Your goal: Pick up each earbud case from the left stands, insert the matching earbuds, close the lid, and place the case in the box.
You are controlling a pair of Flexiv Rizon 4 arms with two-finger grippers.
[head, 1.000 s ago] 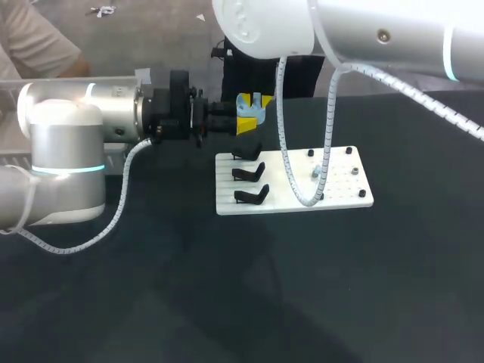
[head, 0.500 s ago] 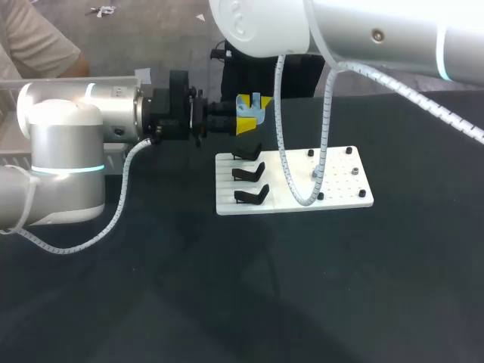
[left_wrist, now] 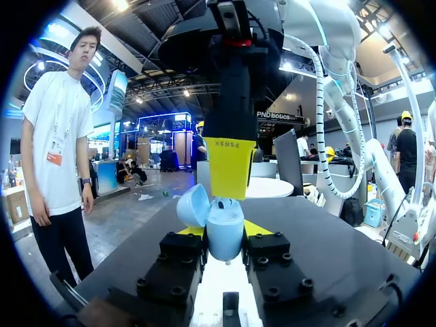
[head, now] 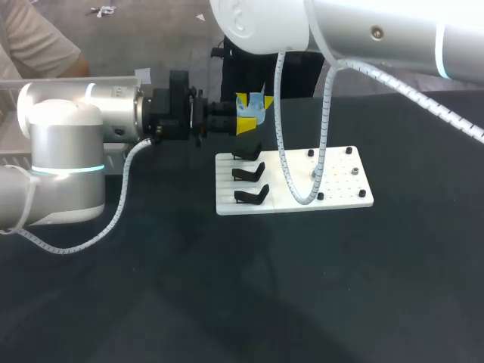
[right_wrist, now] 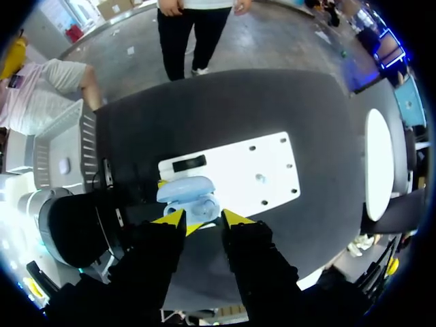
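while my left gripper [head: 246,113] clamps the open case [left_wrist: 225,235] just behind the white board [head: 340,189], my right gripper [right_wrist: 203,219] hangs above it. i cannot tell its grip. i think the bud is already in and that gripper moves away next.

Two arms on one dark surface [head: 227,302]: the left arm [head: 68,144] enters at the left of the head view, the right arm [head: 363,30] at its upper right. Each carries one tool: the left tool [left_wrist: 225,235] and the right tool [right_wrist: 201,219]. There is one light-blue earbud case [head: 253,111]. One white plate [head: 340,181] sits mid-frame, bearing three black stands [head: 249,173] and six small studs [head: 354,171]. There is one white box [right_wrist: 87,150].
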